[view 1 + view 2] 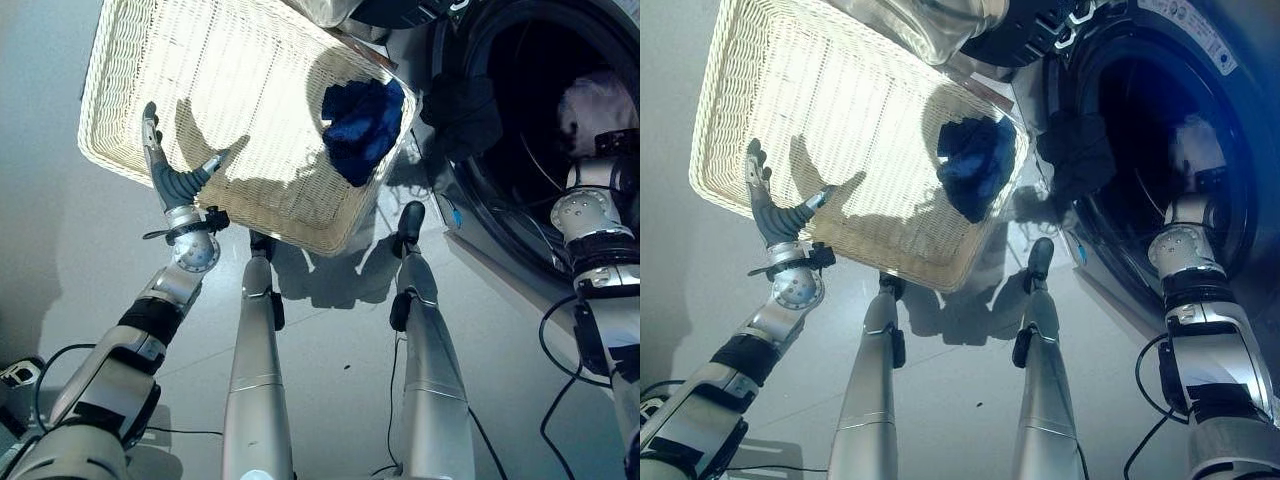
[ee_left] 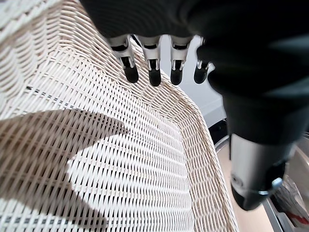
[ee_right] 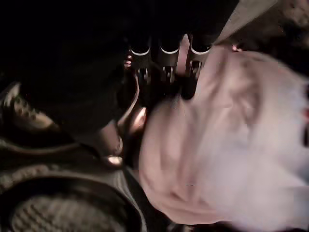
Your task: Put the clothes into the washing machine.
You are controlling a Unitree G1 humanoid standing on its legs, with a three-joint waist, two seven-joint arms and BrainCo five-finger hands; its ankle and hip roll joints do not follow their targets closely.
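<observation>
A blue garment (image 1: 362,125) is seen in the wicker basket (image 1: 200,60), beside the washer (image 1: 520,90). The left hand (image 1: 165,175) is held open over the basket. The right hand (image 3: 166,67) is inside the drum, fingers (image 3: 192,72) straight against a pale cloth (image 3: 227,145).

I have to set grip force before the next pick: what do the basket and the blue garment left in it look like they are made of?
The basket looks like woven wicker or rattan, cream and matte: regular woven strands and a braided rim show beside the left hand. It could be plastic weave. The blue garment looks like soft, thick fabric, perhaps knit or fleece, since it lies crumpled in loose folds without shine.
</observation>
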